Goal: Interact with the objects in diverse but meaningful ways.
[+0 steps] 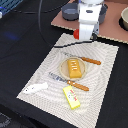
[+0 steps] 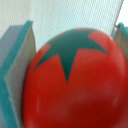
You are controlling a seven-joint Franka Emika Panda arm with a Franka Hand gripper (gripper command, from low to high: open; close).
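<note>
Gripper clamped on red tomato, pads against both sides. Bread loaf, yellow packet, white fish well apart, on placemat below.

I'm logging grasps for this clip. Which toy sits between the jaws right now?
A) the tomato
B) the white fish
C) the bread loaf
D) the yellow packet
A: the wrist view shows the red tomato filling the space between the jaws, while the bread loaf, white fish and yellow packet lie on the placemat.
</note>
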